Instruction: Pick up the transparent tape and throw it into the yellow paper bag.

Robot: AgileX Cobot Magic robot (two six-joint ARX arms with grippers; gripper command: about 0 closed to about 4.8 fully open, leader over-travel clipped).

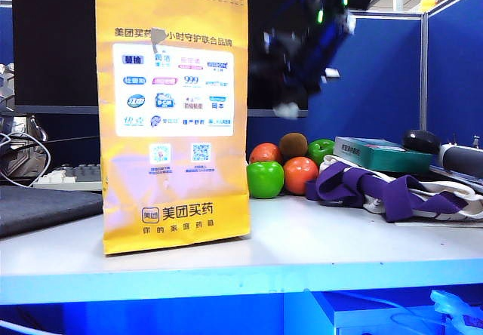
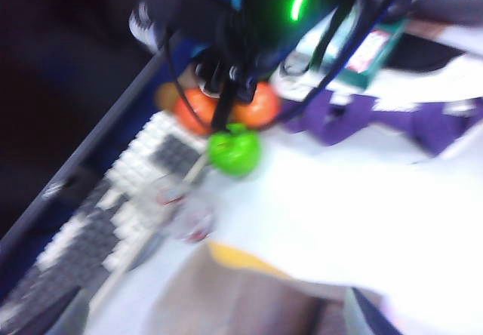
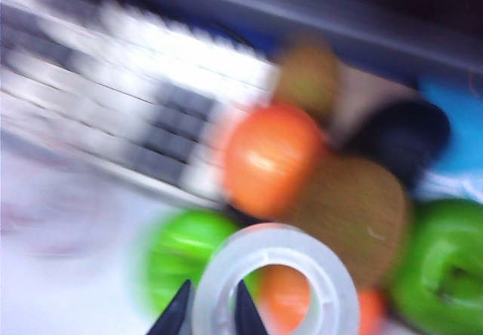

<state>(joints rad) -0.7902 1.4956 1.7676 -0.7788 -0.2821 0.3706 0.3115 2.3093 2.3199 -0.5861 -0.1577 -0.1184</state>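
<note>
My right gripper [image 3: 210,311] is clamped on the transparent tape [image 3: 275,282]: in my right wrist view the two dark fingertips [image 3: 179,314] pinch the wall of the pale ring, one outside and one inside the hole. Under the tape I see, blurred, an orange fruit [image 3: 273,158], a brown kiwi [image 3: 355,210], green apples [image 3: 438,267] and a keyboard [image 3: 128,101].

In the exterior view my right arm [image 1: 309,44] is raised in the air, above the fruit pile [image 1: 290,169], to the right of the yellow paper bag [image 1: 177,116]. A small pale thing [image 1: 287,109] at its low end may be the tape, but the blur does not let me be sure. The bag stands upright on the white table [image 1: 317,237].

My left gripper does not show in the exterior view, but it is open. Its wrist view shows a blurred green apple [image 2: 235,150], purple cloth [image 2: 377,116] and a tan edge [image 2: 249,305] of the bag.
</note>
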